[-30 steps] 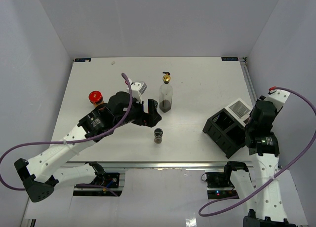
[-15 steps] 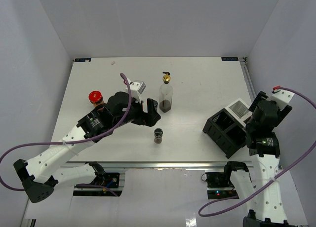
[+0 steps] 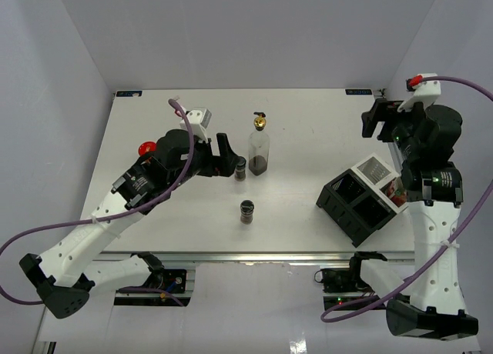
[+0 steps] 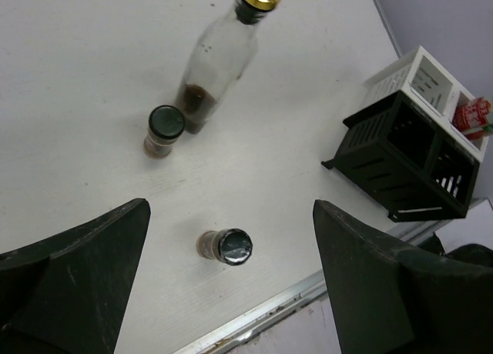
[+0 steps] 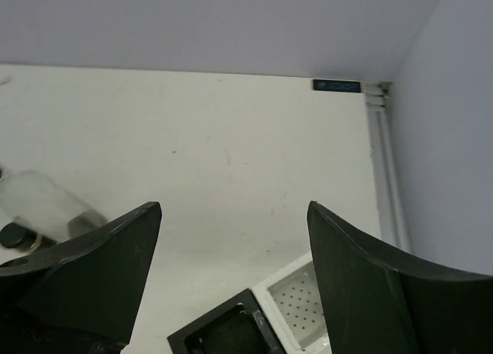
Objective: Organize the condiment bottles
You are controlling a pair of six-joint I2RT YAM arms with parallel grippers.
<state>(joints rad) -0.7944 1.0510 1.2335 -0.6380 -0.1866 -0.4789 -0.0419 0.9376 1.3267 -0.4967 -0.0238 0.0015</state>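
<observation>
white table (image 3: 308, 115) under both arms, and i am watching it from above and from each wrist. my left gripper (image 4: 231, 209) hangs over the middle-left of the table. its fingers are spread wide and there is nothing between them. its camera looks down past them at three of the bottles.

the gold-topped bottle (image 3: 259, 148) stands upright near the middle, with a little dark liquid at its bottom. the far jar (image 3: 240, 168), small and black-lidded, stands just beside it on the left. they are so close that i cannot tell whether they touch. the near jar (image 3: 246, 211), of the same kind, stands alone toward the front edge, apart from both. of the red-capped jar (image 3: 144, 148) i see only the cap, on the left side behind my left arm.

my right gripper (image 5: 233, 209) is held high over the far right of the table. its fingers are also wide apart and empty.

the black box (image 3: 356, 204) sits askew at the near right, with a white box (image 3: 375, 168) against its far side. the tall bottle (image 4: 471, 114) shows only as a scrap of red-white label at the right end of the white box. i cannot tell how it lies there.
</observation>
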